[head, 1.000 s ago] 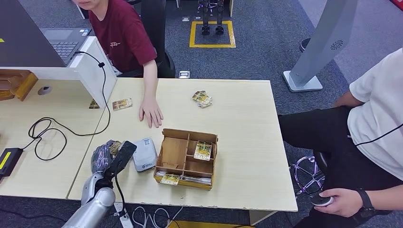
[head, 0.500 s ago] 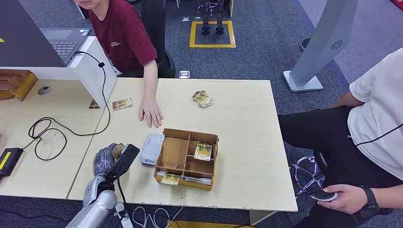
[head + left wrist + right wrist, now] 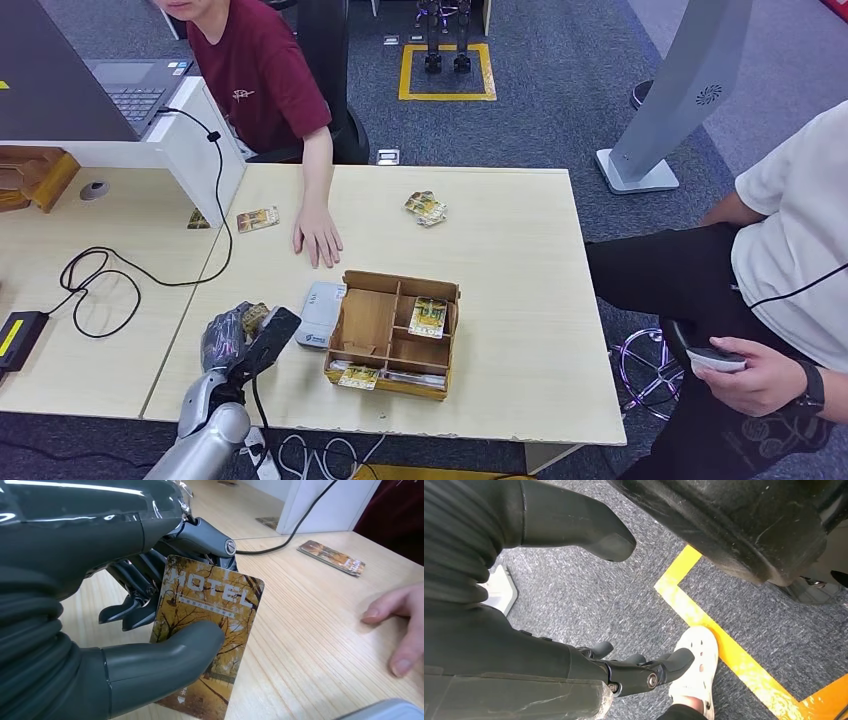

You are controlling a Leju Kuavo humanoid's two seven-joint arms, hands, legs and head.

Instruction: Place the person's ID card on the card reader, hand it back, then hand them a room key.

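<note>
My left hand [image 3: 232, 335] hovers over the near left part of the table and pinches a yellow-brown card printed "HOTEL" [image 3: 207, 625] between thumb and fingers. In the head view that card [image 3: 253, 317] peeks out above the hand. The grey card reader [image 3: 320, 314] lies just right of the hand, against the wooden box [image 3: 366, 322]. The person in the maroon shirt rests a hand [image 3: 318, 240] flat on the table beyond the reader. My right hand [image 3: 574, 665] hangs over the carpet with fingers apart, holding nothing.
The wooden box holds several cards in its compartments. One card [image 3: 257, 219] lies by the white partition [image 3: 205, 160], and a small pile [image 3: 426, 208] lies at the far side. A black cable [image 3: 100, 275] loops on the left desk. A seated person in white [image 3: 790, 240] is at the right.
The card reader has shifted right, up against the wooden box. My left hand with the card has drifted slightly nearer and right. The seated person's hand with a small device rose.
</note>
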